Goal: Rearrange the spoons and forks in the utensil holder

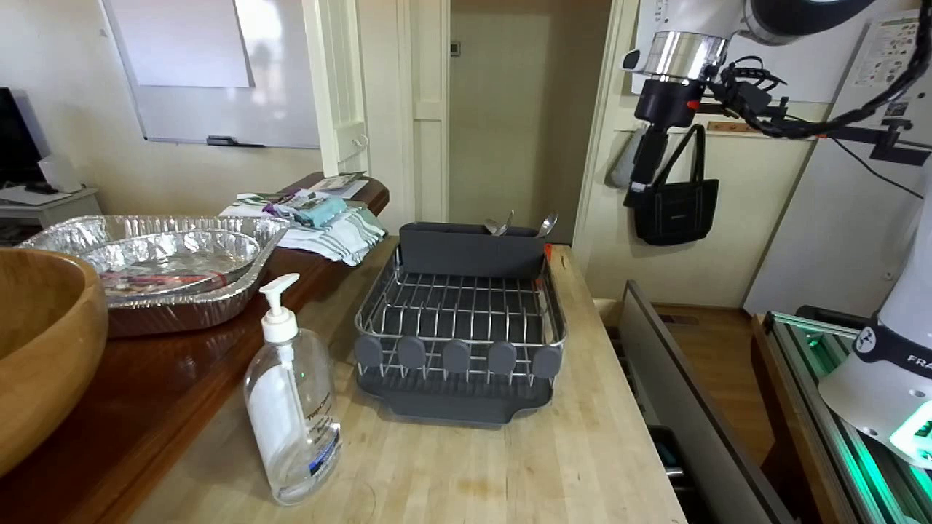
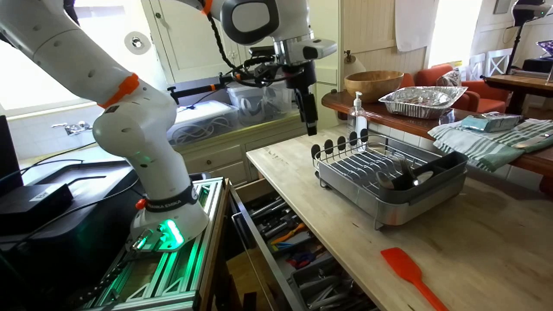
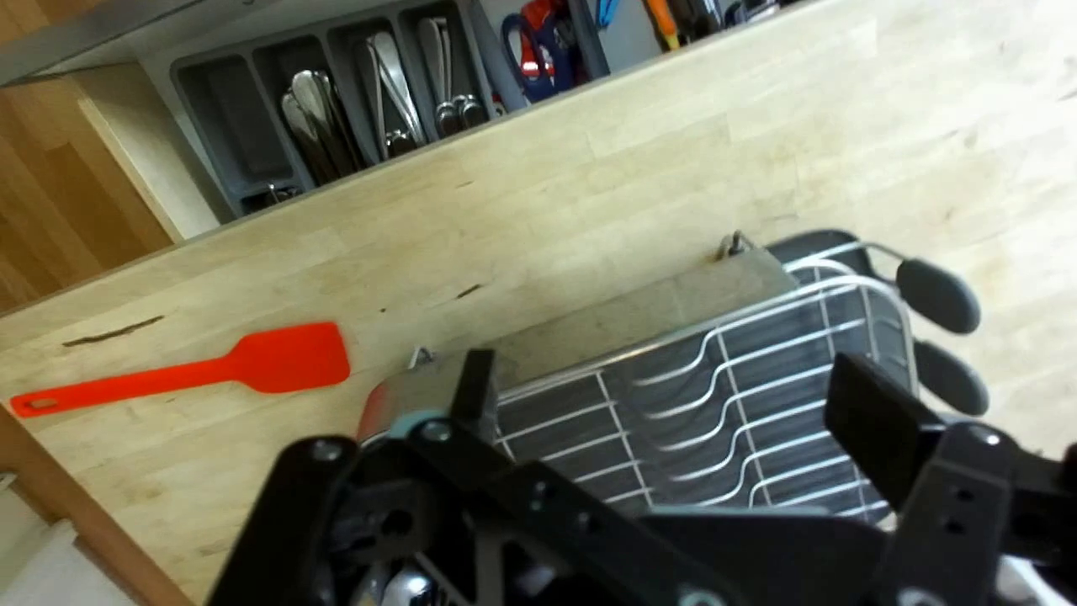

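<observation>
The gripper (image 3: 665, 374) is hanging in the air near the dish rack (image 2: 350, 191), fingers (image 3: 875, 421) spread apart. The utensil holder (image 1: 472, 255) sits at one end of the rack with a few spoons (image 2: 424, 177) leaning in it; can't tell if forks are in there too. Red spatula (image 3: 290, 358) lies on the counter (image 1: 597, 437), open drawer (image 1: 681, 400) right alongside.

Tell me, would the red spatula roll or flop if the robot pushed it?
The red spatula probably wouldn't roll: its wide, flat head lies on the wooden countertop. It's likely light, looking so thin, and its straight handle would probably feel stiff.
</observation>
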{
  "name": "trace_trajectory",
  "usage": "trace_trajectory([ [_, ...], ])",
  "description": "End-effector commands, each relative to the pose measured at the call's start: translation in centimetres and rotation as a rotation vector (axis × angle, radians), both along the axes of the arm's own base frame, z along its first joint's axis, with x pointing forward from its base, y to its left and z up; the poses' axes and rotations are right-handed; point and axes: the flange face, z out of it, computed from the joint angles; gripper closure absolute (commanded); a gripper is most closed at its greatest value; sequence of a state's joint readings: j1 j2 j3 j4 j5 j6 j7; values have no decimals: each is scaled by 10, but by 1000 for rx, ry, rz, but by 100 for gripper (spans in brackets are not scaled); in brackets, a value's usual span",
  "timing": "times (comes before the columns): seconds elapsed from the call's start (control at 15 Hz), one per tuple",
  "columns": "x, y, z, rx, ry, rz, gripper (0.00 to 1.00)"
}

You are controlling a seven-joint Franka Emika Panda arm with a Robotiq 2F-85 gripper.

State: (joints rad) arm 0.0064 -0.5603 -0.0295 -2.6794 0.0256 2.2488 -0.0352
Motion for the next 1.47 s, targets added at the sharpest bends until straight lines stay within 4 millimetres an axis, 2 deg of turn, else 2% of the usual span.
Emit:
trace_trajectory([
  [0.0, 35, -29, -1, 58, -50, -135, 0],
  [0.2, 61, -45, -3, 101, -94, -198, 0],
  [0.47, 99, -52, -5, 107, -148, -249, 0],
  [0.73, 132, -56, -17, 106, -162, -322, 0],
  [1.0, 154, -61, -35, 109, -151, -392, 0],
  [1.4, 169, -65, -65, 103, -111, -440, 0],
])
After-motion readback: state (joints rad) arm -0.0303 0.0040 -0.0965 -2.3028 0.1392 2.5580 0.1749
